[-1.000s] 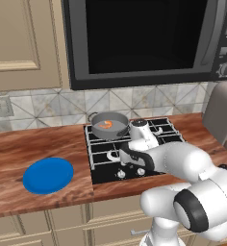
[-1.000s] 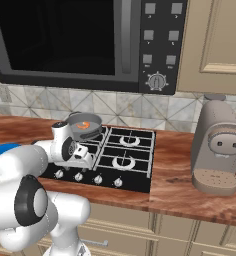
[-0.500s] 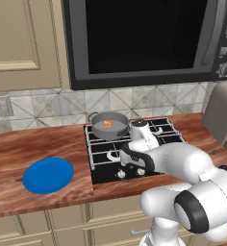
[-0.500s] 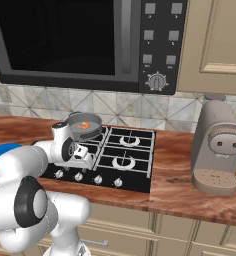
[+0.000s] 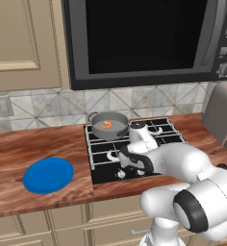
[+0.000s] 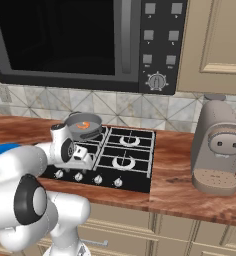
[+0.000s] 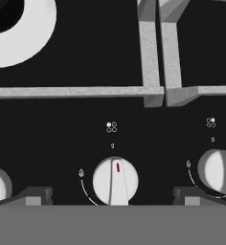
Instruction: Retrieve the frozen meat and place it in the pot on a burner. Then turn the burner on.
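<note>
Frozen meat (image 5: 105, 124): lay inside the pot (image 5: 109, 126).
Pot: sat on the rear left burner of the black cooktop (image 5: 134, 151).
Gripper (image 7: 112, 197): hung low over the cooktop's front edge, jaws spread wide, empty.
Knob (image 7: 115, 181): stood between the two fingertips (image 7: 32, 196), its red mark pointing up.
Blue plate (image 5: 48, 175): rested on the wooden counter (image 5: 38, 149), left of the cooktop.

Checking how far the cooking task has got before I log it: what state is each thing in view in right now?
frozen meat: lying inside the pot.
pot: upright on the rear left burner, uncovered.
gripper: open, fingers either side of a knob, holding nothing.
knob: red mark pointing up at the off mark.
blue plate: flat on the wooden counter, bare.
microwave: door shut, window dark.
coffee machine: upright on the counter.
</note>
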You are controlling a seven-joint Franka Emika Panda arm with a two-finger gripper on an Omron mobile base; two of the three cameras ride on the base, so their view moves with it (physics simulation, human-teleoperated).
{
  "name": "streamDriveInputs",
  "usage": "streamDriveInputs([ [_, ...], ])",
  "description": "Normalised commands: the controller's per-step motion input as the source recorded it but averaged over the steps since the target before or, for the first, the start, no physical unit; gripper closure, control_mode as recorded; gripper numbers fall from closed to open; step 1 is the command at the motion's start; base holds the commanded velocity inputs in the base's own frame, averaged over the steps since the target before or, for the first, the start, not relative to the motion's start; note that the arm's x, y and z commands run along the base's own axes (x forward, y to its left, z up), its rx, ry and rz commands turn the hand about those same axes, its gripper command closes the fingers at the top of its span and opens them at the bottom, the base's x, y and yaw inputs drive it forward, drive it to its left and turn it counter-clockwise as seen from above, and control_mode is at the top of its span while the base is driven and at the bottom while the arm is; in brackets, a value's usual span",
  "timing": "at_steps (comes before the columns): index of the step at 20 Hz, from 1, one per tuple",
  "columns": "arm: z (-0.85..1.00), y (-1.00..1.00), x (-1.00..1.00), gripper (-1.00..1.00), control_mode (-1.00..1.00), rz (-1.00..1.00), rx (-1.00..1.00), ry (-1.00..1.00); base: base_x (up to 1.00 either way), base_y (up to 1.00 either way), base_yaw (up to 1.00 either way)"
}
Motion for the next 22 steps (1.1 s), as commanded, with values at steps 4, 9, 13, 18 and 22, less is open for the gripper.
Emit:
streamDriveInputs([
  [4,-0.19,0.00,0.00,-1.00,-1.00,0.00,0.00,0.04,0.00,0.00,0.00],
  [9,-0.08,0.00,0.00,-1.00,-1.00,-0.01,0.02,0.00,0.00,0.00,0.00],
  [13,-0.08,-0.04,0.00,-1.00,-1.00,-0.02,0.00,0.00,0.00,0.00,0.00],
  [18,-0.13,-0.16,-0.03,-1.00,-1.00,-0.06,0.01,0.03,0.00,0.00,0.00],
  [22,-0.04,-0.18,0.00,-1.00,-1.00,-0.04,0.00,0.02,0.00,0.00,0.00],
])
